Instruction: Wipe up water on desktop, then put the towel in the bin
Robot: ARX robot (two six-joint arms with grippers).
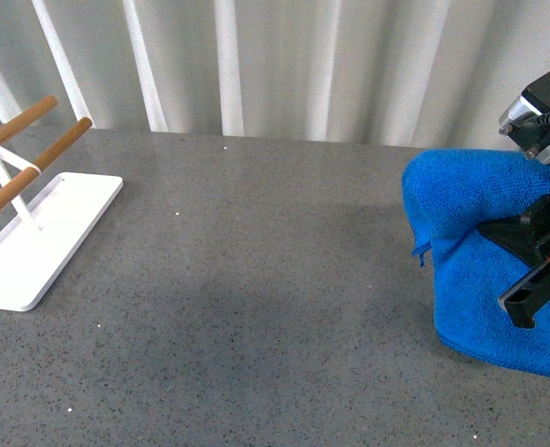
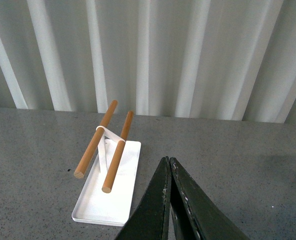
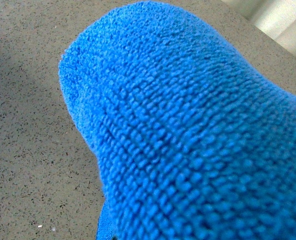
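The blue towel (image 1: 475, 261) hangs bunched at the right edge of the front view, held up off the dark grey speckled desktop (image 1: 256, 279). My right gripper (image 1: 535, 270) is shut on the towel, its black fingers pressed into the cloth. In the right wrist view the towel (image 3: 188, 130) fills most of the picture and hides the jaws, with the desktop (image 3: 27, 125) beside it. My left gripper (image 2: 170, 172) is shut and empty, its dark fingers closed together above the desktop (image 2: 238, 165). The bin is out of view. I see no water on the desktop.
A white flat rack base (image 1: 42, 242) with two wooden rods (image 1: 33, 163) stands at the left of the desktop; it also shows in the left wrist view (image 2: 107, 185). White pleated curtain (image 1: 275, 65) runs along the far edge.
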